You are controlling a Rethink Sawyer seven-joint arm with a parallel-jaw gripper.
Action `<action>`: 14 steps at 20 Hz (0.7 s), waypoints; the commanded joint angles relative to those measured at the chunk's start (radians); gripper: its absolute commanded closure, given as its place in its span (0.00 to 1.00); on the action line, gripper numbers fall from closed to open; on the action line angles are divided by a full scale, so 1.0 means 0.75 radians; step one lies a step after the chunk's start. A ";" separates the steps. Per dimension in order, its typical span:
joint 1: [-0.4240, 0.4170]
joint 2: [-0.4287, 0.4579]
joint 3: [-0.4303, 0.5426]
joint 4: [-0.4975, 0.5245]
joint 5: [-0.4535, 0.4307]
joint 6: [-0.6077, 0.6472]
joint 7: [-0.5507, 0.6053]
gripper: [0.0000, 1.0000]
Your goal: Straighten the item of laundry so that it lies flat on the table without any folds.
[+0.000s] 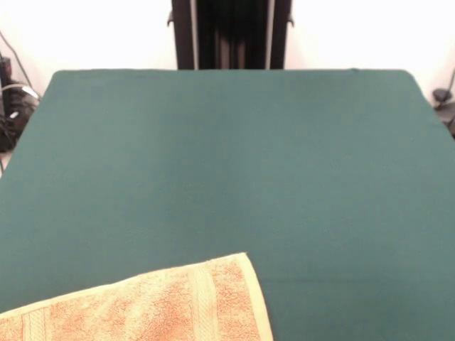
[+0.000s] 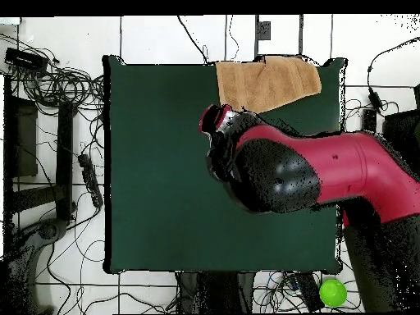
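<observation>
Front view — towel [image 1: 153,305] unlabelled, table [image 1: 227,163].

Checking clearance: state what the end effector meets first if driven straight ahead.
Likely the bare table, though the towel edge lies close; from above, the end effector heading is unclear.

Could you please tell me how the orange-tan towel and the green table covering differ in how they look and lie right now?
The towel is orange-tan and looped, with flat woven bands; the table cover is plain dark green and smooth. The towel is far smaller, filling only one corner area of the table at the edge away from the robot's base. The towel sits askew to the table's edges, its corner pointing inward. Both are cloth and roughly rectangular.
</observation>
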 commanded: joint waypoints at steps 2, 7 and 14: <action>-0.043 0.195 0.144 -0.248 -0.057 0.489 -0.790 1.00; -0.039 0.331 0.195 -0.615 -0.182 0.737 -1.311 1.00; 0.095 0.522 0.192 -1.222 -0.308 1.136 -1.955 1.00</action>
